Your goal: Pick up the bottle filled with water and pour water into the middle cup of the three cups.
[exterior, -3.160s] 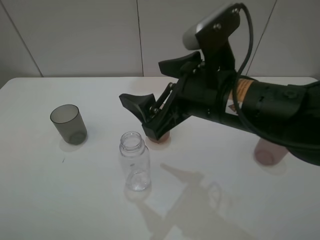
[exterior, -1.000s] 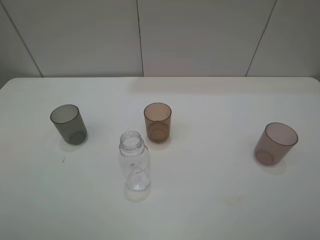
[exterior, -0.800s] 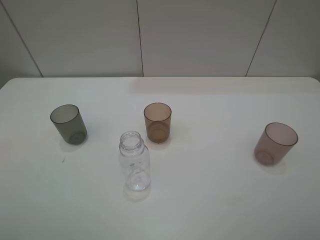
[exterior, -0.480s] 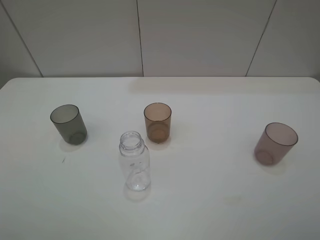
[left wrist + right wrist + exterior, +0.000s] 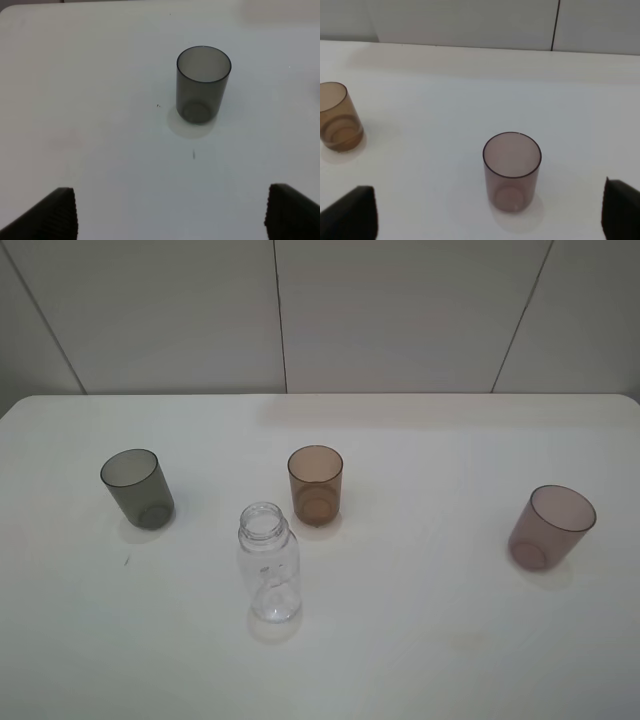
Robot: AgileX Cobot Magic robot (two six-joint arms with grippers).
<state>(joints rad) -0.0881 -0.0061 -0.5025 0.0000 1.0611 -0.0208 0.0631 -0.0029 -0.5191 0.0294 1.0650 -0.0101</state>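
**A:** What had just changed on your table (image 5: 470, 440)?

**B:** Almost nothing in the last second. The bottle (image 5: 269, 562) stood upright near the front, and the brown cup (image 5: 316, 485) stood just behind it, a little to the right. The grey cup (image 5: 137, 488) was off to the left and the pink cup (image 5: 551, 528) was far off to the right. None of them had moved.

**A:** And before that?

**B:** About three seconds earlier your right arm had reached over the middle of the table and hid the brown cup. At this moment the arm was gone from the high view, and the bottle sat in the same spot as before.

**A:** So how was the job going?

**B:** I think you were back at the start or already finished. I could not tell if there was water in the brown cup.

**A:** What about the grippers?

**B:** Your left gripper (image 5: 170, 212) was spread wide and held nothing, looking at the grey cup. Your right gripper (image 5: 487, 215) was wide apart too, empty, with the pink cup in front of it.
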